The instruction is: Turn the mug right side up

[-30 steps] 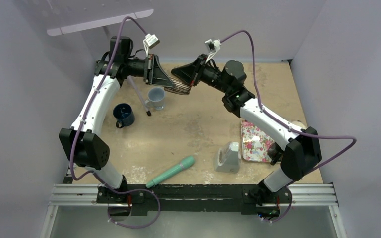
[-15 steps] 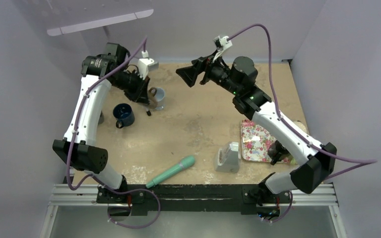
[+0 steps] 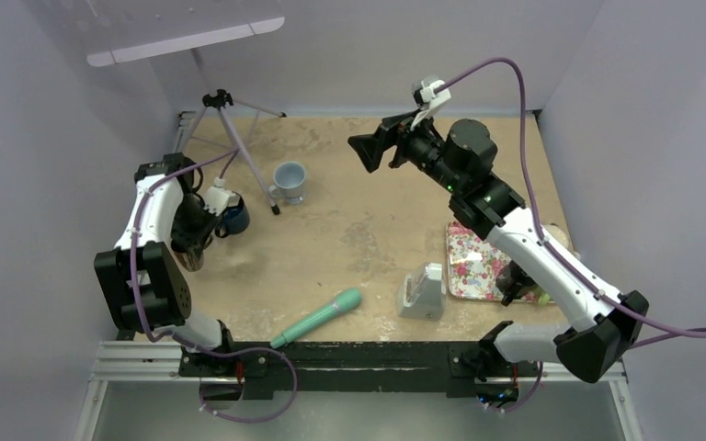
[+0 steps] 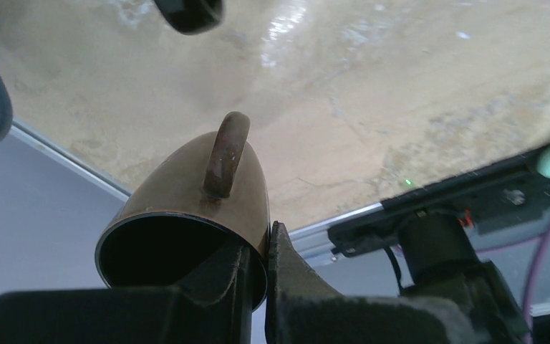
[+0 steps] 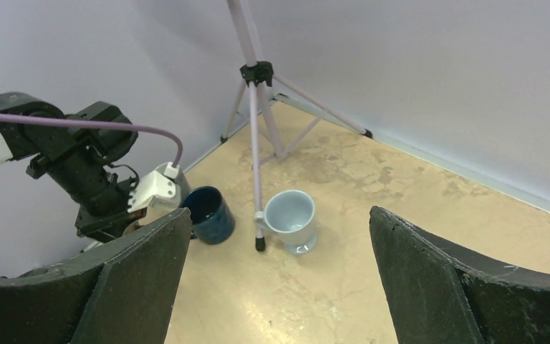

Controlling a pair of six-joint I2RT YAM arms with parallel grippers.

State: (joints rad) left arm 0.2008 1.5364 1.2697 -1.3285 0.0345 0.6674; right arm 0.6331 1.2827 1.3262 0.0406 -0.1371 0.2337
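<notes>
Brown glazed mug (image 4: 193, 208) hung tilted, your left gripper (image 4: 256, 269) pinching its rim; its mouth already faced upward, so you likely just needed to set it down and let go. Right gripper (image 3: 365, 154) gaped empty.

Overhead and right-wrist views share the tripod (image 3: 218, 97).

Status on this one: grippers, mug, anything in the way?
Left gripper shut on brown mug, pinching its rim, mouth toward wrist camera. Right gripper open, empty, raised. Dark blue mug close by.
</notes>
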